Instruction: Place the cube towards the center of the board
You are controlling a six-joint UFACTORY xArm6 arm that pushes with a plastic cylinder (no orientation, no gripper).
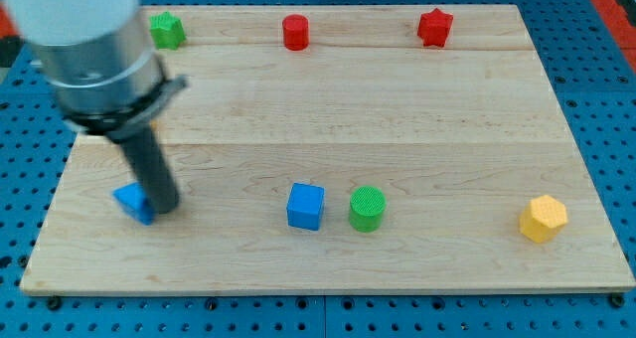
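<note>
My tip [165,207], with no pincer to be clenched or released, is sitting near the surface's [328,99] bottom-left corner; the blue cube [305,206] is lying rightward along the bottom edge.

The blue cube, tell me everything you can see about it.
The blue cube is a plain, solid-looking block with a lighter top face and darker sides, sitting flat and slightly turned on the wooden board, low and just left of middle. The green cylinder stands close on its right; whether they touch is unclear. My tip is far left, by another blue block.
</note>
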